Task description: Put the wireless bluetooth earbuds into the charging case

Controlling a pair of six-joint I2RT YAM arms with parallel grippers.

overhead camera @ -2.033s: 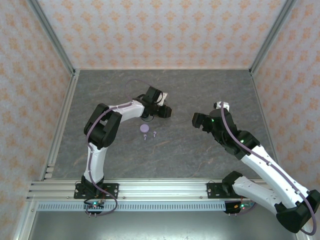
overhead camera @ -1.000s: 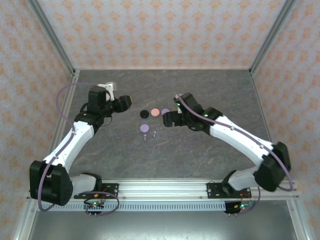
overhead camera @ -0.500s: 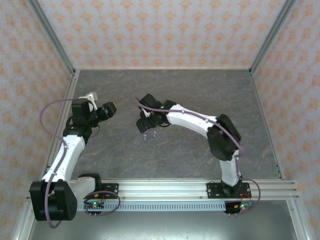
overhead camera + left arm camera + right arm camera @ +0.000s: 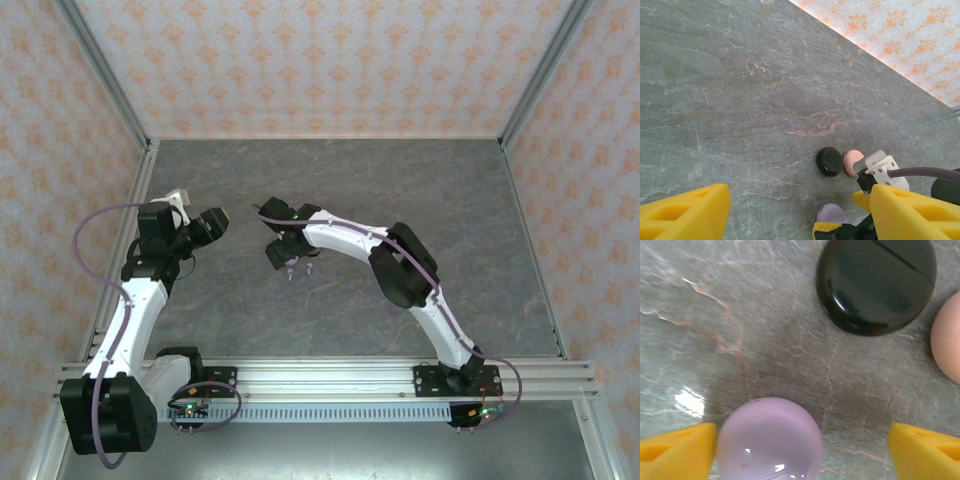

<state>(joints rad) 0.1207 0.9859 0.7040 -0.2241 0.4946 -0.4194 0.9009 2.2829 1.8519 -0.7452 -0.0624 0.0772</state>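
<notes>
Two arms have swapped places within the last two seconds; my left tool [image 4: 212, 222], which was over the discs, has drawn back to 9 o'clock of them and hangs with its jaws well apart, nothing in them; my right tool [image 4: 279, 251] has swung in from the 3 o'clock side and now hovers low over the lilac disc [image 4: 770, 440], jaws spread wide and empty, one finger just beside the disc, the other well clear of it. The black disc [image 4: 875, 285] lies at 1 o'clock of the lilac one and the pink disc [image 4: 947, 345] at 2 o'clock, all apart on the counter [image 4: 700, 315]. The lilac earbuds [image 4: 291, 271] lie loose on the counter just at 6 o'clock of my right tool, untouched. I judge the right side is taking over; the lilac disc, which I take for the charging case, shows no opening, so it likely must be opened before any bud goes in.
</notes>
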